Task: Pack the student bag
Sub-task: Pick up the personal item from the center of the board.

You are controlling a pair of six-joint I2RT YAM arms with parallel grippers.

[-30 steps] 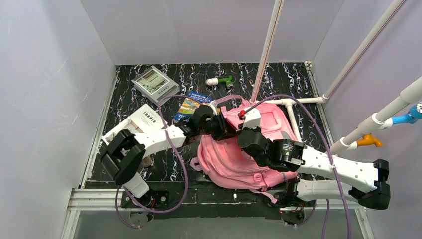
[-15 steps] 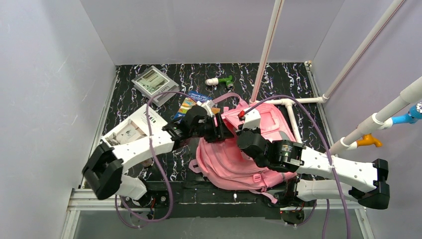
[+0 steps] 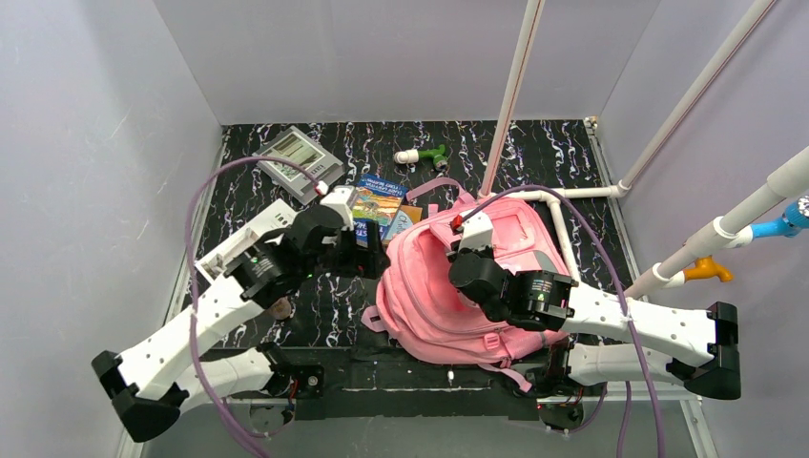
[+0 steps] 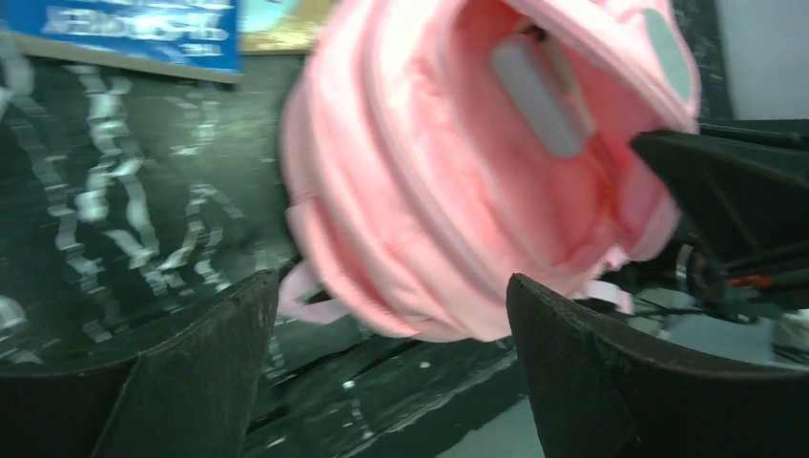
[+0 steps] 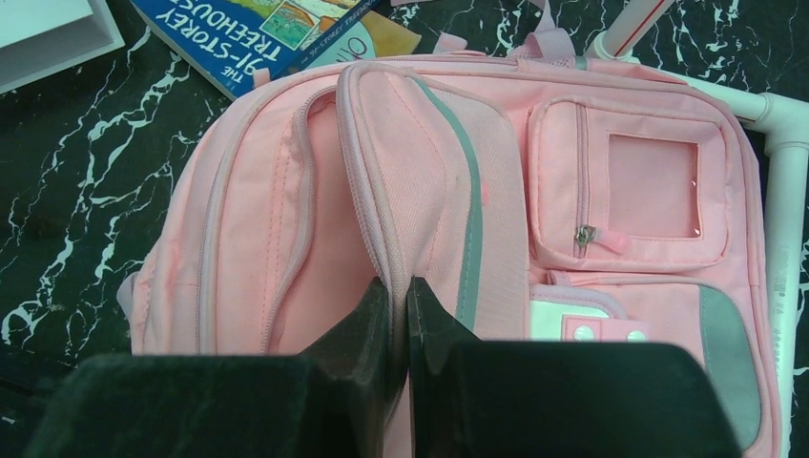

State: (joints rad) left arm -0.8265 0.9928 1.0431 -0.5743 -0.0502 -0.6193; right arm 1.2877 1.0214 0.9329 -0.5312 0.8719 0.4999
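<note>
The student bag (image 3: pixel 434 301) is a soft pink backpack lying in the middle of the black marbled table, its main compartment gaping. My right gripper (image 3: pixel 452 252) is shut on the raised zipper edge of the bag's opening (image 5: pixel 399 282) and holds that flap up beside the grey stripe (image 5: pixel 467 219). My left gripper (image 3: pixel 375 259) hangs just left of the bag, open, with nothing between its fingers (image 4: pixel 196 367). In the left wrist view the student bag (image 4: pixel 448 191) is blurred and lies beyond the gripper (image 4: pixel 391 291), apart from it.
A blue storybook (image 3: pixel 379 200) lies at the bag's far-left corner. Further back are a grey book or box and a green-and-white object (image 3: pixel 425 155). A white box (image 3: pixel 256 239) sits under the left arm. White pipes (image 3: pixel 558 205) run along the bag's right side.
My left gripper has opened and drawn back to the left, out from the bag's mouth. The right gripper has kept its hold on the bag's edge.
</note>
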